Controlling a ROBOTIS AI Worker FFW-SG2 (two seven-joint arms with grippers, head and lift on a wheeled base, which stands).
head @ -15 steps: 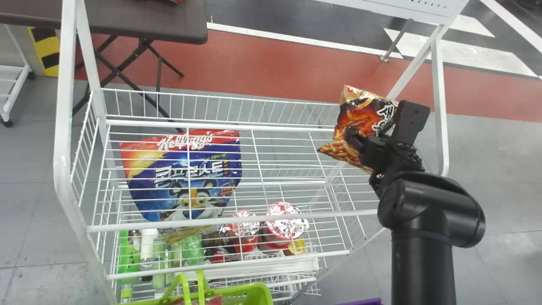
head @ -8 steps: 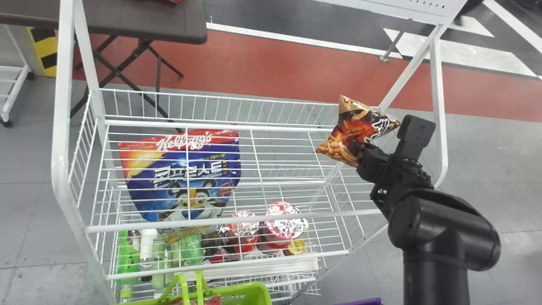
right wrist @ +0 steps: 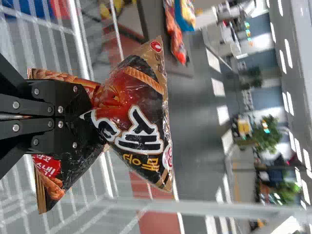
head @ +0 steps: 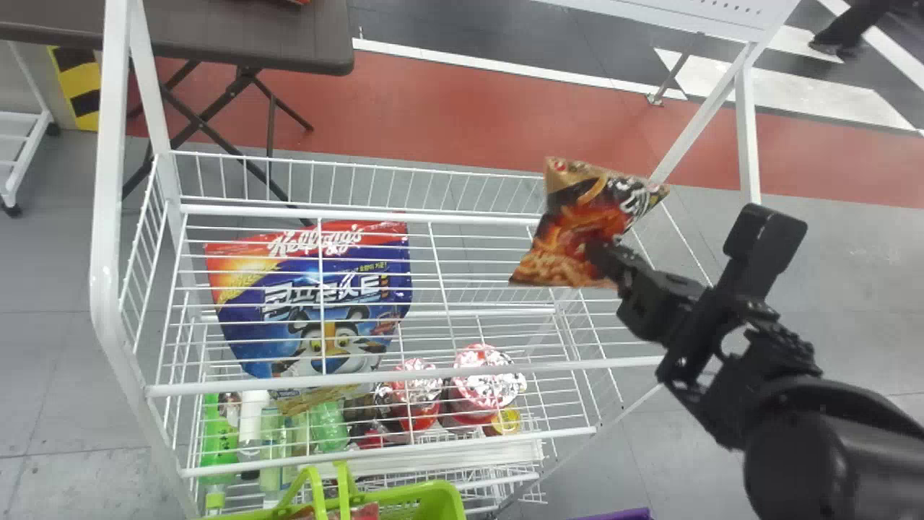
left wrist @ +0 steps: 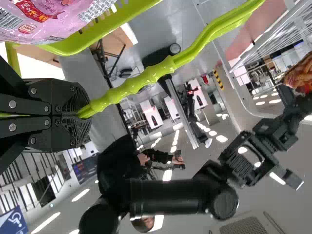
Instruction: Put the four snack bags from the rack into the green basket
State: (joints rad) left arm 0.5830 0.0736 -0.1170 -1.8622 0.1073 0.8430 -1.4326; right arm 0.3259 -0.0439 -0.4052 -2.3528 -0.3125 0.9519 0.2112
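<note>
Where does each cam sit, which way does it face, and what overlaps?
Head view: on the head, looking forward and down at the white rack; the right arm shows, its right hand gripping a snack bag.
Left wrist view: on the left wrist, looking out past the left hand, shut on the handle, across to the right arm.
Right wrist view: on the right wrist, looking along the right hand to the gripped bag.
Shared: head and left wrist views both show the green basket.
</note>
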